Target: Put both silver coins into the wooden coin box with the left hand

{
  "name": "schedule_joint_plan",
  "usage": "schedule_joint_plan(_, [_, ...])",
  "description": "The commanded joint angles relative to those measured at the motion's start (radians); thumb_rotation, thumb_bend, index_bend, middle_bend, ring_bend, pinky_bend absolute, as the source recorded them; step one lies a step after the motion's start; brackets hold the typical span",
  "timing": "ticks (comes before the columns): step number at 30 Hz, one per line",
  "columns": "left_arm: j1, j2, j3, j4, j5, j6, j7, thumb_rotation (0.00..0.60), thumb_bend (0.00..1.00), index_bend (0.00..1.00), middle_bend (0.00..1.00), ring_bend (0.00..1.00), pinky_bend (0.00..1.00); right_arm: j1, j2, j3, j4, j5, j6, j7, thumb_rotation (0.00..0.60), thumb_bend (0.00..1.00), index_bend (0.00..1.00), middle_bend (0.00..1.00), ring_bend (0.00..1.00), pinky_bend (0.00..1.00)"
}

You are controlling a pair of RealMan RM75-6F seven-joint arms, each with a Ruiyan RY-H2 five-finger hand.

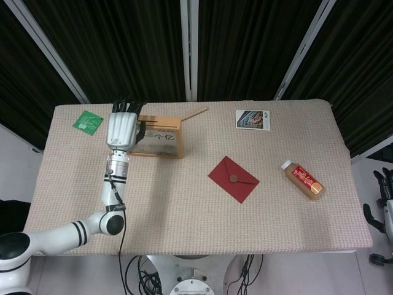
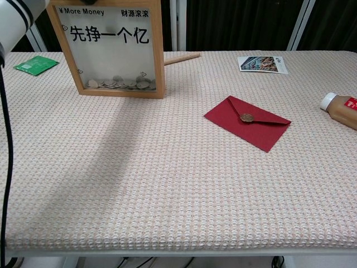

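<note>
Fingers [image 1: 124, 105] of the left hand [image 1: 121, 128] hover seemingly above the wooden coin box [image 1: 161, 137].

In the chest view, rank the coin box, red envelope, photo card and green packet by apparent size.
1. wooden coin box
2. red envelope
3. photo card and green packet: look alike, both far back, so unranked.

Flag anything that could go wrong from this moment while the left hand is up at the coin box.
1. The left hand is over the left end of the upright wooden coin box; a sideways nudge could tip it.
2. The head view doesn't show whether the fingers hold a coin, so a drop outside the slot could go unnoticed.
3. The wooden stick lies right by the box's right end, and a shifted box may knock it.
</note>
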Motion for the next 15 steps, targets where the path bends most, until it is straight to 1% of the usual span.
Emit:
schedule_joint_plan(1, [0.002, 0.007, 0.000, -0.010, 0.009, 0.009, -0.004, 0.600, 0.49, 0.12, 0.25, 0.08, 0.07, 0.000, 0.000, 0.000, -0.002, -0.001, 0.001, -0.002, 0.600, 0.36, 0.00, 0.00, 0.00, 0.00])
schedule_joint_plan(6, [0.017, 0.032, 0.002, -0.060, 0.052, 0.048, -0.026, 0.600, 0.49, 0.09, 0.24, 0.08, 0.07, 0.002, 0.001, 0.000, -0.009, -0.005, 0.002, -0.008, 0.600, 0.36, 0.00, 0.00, 0.00, 0.00])
schedule_joint_plan(10, [0.050, 0.075, 0.020, -0.142, 0.115, 0.102, -0.042, 0.600, 0.48, 0.10, 0.23, 0.08, 0.08, 0.003, 0.003, 0.000, -0.016, -0.009, 0.004, -0.016, 0.600, 0.36, 0.00, 0.00, 0.00, 0.00])
schedule_joint_plan(13, [0.097, 0.129, 0.052, -0.231, 0.175, 0.143, -0.069, 0.600, 0.46, 0.16, 0.23, 0.08, 0.10, 0.003, 0.003, -0.001, -0.021, -0.012, 0.007, -0.020, 0.600, 0.36, 0.00, 0.00, 0.00, 0.00])
schedule_joint_plan(15, [0.147, 0.184, 0.104, -0.297, 0.245, 0.170, -0.104, 0.600, 0.43, 0.19, 0.23, 0.08, 0.10, 0.001, 0.004, -0.002, -0.024, -0.015, 0.011, -0.022, 0.600, 0.36, 0.00, 0.00, 0.00, 0.00])
